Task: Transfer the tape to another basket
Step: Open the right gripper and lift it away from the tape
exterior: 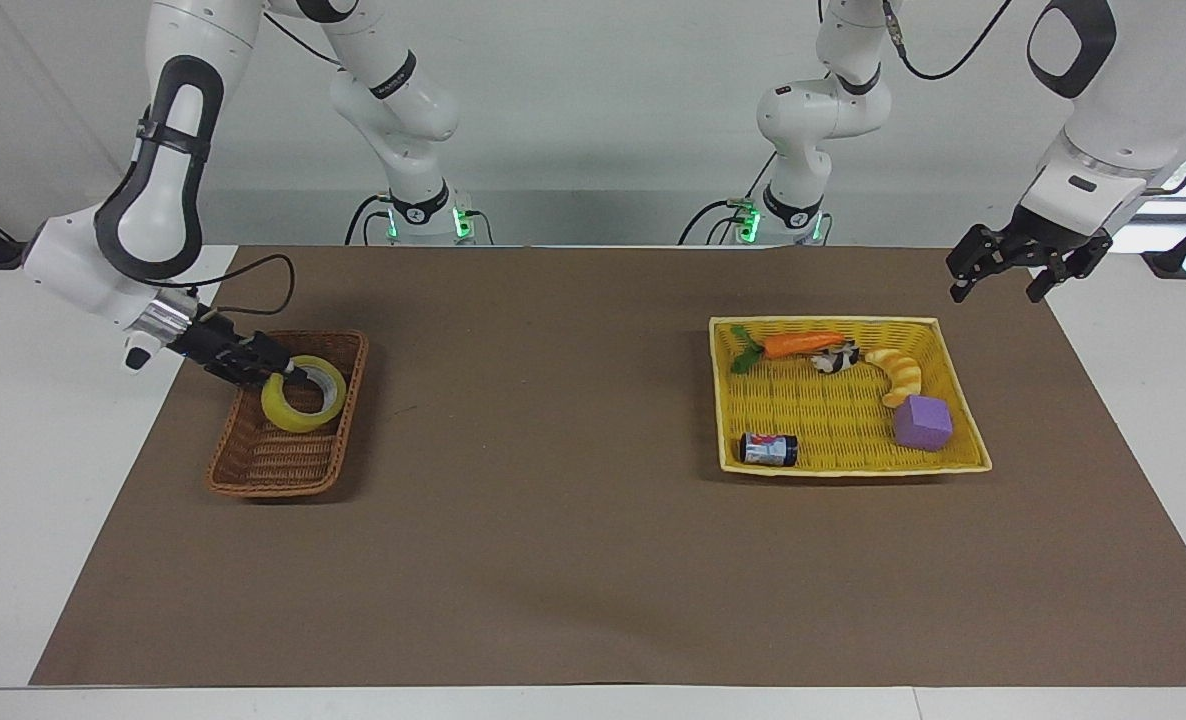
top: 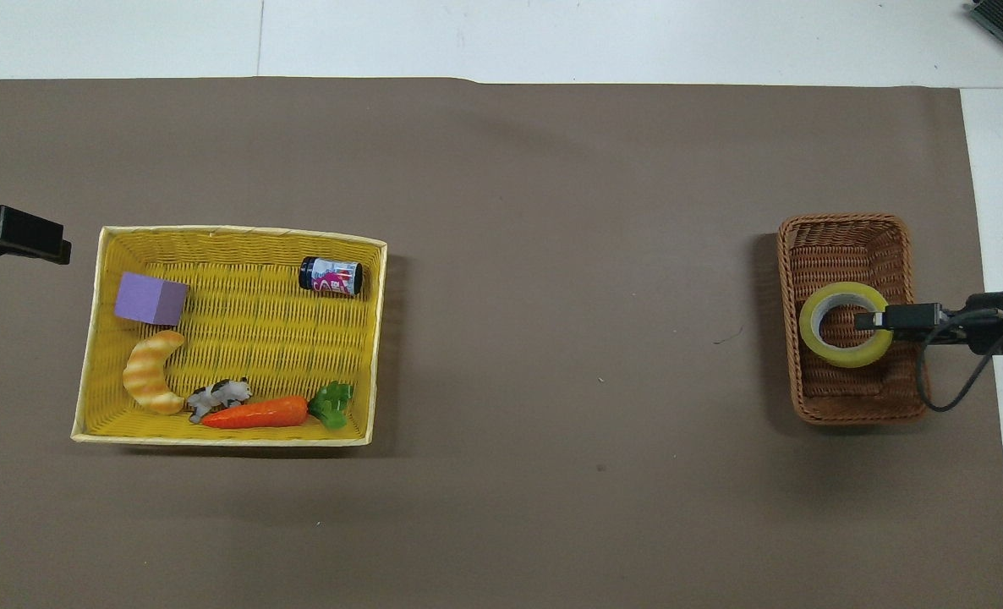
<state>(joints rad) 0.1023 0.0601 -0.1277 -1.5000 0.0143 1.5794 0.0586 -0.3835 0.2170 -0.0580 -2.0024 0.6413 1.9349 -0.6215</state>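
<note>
The tape point(exterior: 302, 394) point(top: 845, 325) is seen tilted in the wicker basket point(exterior: 273, 470) point(top: 848, 237), left of centre in the facing view. The right gripper point(exterior: 283, 376) point(top: 869, 320) is placed at the roll's wall, one finger inside the ring; whether the jaws are clamped on it or parted cannot be told. At upper right in that view the left gripper point(exterior: 999, 281) is held, jaws apart, over the mat point(exterior: 573, 550) beside the yellow basket point(exterior: 843, 468) point(top: 231, 233).
</note>
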